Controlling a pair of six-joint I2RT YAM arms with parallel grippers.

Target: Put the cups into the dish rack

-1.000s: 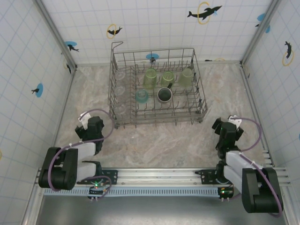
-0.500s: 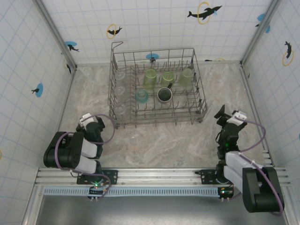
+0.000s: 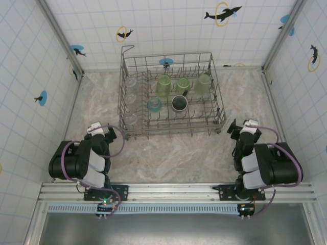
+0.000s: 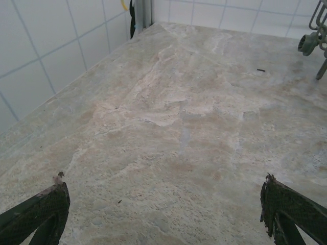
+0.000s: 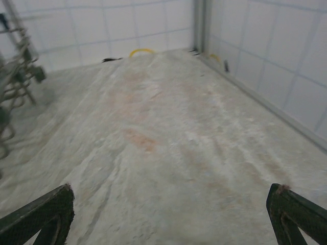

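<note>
Cups stand inside the dish rack [image 3: 173, 131], which sits on the worktop [image 3: 173, 153] toward its far edge, about midway between the side walls. Three light-green tumblers [image 3: 183, 86] line the rack's far row, the teal cup [image 3: 154, 105] and the black mug [image 3: 179, 103] sit just in front of them, and clear cups [image 3: 131, 99] run down its left side, too faint to tell whether they are seated squarely on the tines. Both arms are folded low by the near edge, one toward each near corner. The left fingers [image 4: 38, 212] are spread wide and grasp nothing, and the right fingers [image 5: 41, 214] are likewise released and empty, each pair over bare worktop. The loading looks essentially done, so the risks lie in any further motion. The left arm rests close to the rack's near-left corner, and a swing inward could catch the wire wall and jolt it. A jolt could topple a light tumbler or slide a clear cup off its tines. The clear cups are also easy to misjudge, so a reach into that column could knock one over.
</note>
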